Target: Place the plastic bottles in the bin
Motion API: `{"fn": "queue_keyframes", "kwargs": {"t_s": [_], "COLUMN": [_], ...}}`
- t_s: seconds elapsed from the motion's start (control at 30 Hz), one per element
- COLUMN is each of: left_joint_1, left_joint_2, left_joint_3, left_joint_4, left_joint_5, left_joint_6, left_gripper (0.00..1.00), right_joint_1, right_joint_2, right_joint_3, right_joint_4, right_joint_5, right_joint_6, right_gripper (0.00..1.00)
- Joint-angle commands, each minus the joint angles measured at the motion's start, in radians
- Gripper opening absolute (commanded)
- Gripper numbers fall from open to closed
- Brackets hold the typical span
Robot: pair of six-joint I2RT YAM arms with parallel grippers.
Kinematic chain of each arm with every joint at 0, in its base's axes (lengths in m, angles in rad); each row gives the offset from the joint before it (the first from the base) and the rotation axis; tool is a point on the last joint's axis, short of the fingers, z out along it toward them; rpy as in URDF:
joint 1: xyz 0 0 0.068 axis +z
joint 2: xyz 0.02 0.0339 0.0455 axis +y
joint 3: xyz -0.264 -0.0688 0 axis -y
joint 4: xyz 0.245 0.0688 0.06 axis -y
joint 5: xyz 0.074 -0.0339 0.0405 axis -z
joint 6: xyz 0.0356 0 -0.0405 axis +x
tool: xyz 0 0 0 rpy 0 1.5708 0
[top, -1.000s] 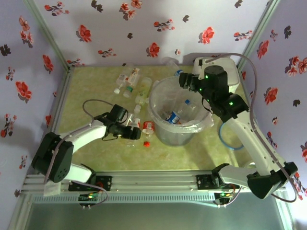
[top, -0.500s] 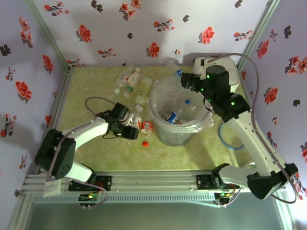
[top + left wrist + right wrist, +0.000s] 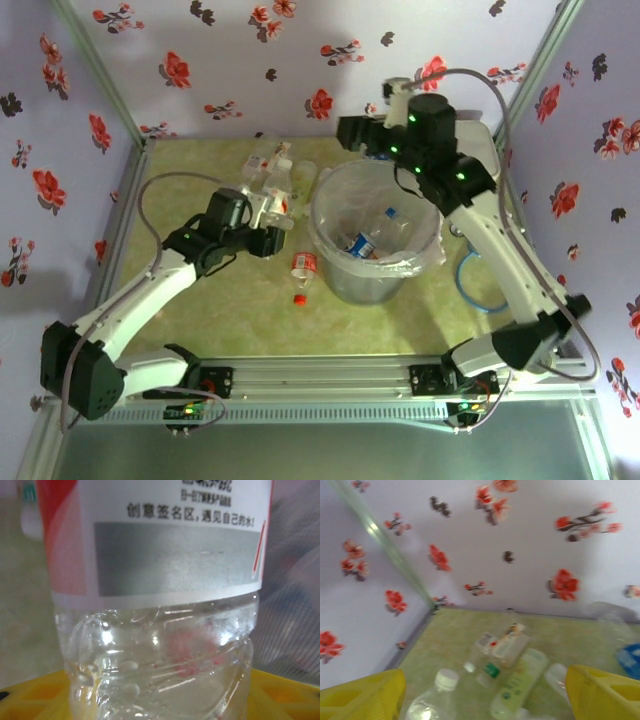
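1. The held bottle is clear with a red-and-white label and a crinkled, ribbed wall; it's up off the surface, left of the bin.
2. It looks near empty, so light; that thin wall should buckle or squirt free under a hard squeeze; the ribbed mid-body below the label seems the safest hold.
3. The left claw is pinching it across the body.
4. The right claw is spread wide with nothing in it, hovering by the bin's far rim.
5. Some binned bottles lie inside; a red-labelled bottle lies just beside the bin; a far cluster waits.
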Motion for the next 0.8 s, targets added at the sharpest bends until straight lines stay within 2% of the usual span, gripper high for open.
{"fn": "queue_keyframes", "kwargs": {"t_s": [0.0,0.13,0.2,0.4,0.6,0.77], "left_joint_1": [0.005,0.005,0.005,0.005,0.005,0.004], "left_joint_2": [-0.047,-0.103,-0.116,-0.114,-0.088,-0.041], "left_joint_3": [0.042,-0.026,-0.050,-0.077,-0.074,-0.052], "left_joint_4": [0.175,0.375,0.418,0.465,0.466,0.475], "left_joint_5": [-0.006,0.017,0.025,0.028,0.039,0.076], "left_joint_6": [0.064,0.040,0.032,0.018,0.017,0.010], "left_gripper": [0.65,0.68,0.68,0.68,0.67,0.66], "right_joint_1": [0.029,0.041,0.050,0.095,0.090,0.095], "right_joint_2": [0.090,0.178,0.219,0.330,0.265,0.275], "right_joint_3": [0.110,0.172,0.195,0.252,0.170,0.189], "right_joint_4": [0.011,0.013,0.020,0.096,0.181,0.183], "right_joint_5": [-0.137,-0.125,-0.144,-0.335,-0.265,-0.335], "right_joint_6": [0.048,0.076,0.085,0.152,0.142,0.149], "right_gripper": [0.85,0.86,0.86,0.86,0.87,0.87]}}
